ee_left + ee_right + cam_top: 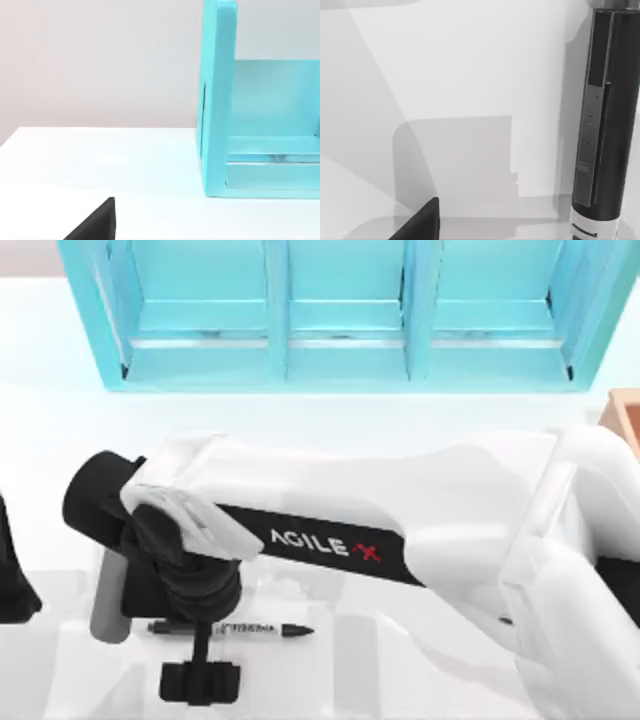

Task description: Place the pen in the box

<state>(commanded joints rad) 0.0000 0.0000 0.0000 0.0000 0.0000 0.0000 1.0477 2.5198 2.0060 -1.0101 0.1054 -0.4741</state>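
Note:
The pen (245,629) lies flat on the white table near the front left, its tapered tip pointing right. My right arm reaches across from the right, and its gripper (197,635) hangs straight over the pen's left end, open, holding nothing. In the right wrist view the pen (605,125) shows close up, black barrel and white band, with one of the gripper's fingertips (422,222) off to its side. The tan box (626,420) peeks in at the right edge. My left arm (14,580) stays parked at the far left.
A large cyan three-compartment shelf unit (340,360) stands along the back of the table; its end wall (217,100) shows in the left wrist view. The right arm's white body (470,530) spans the middle of the table.

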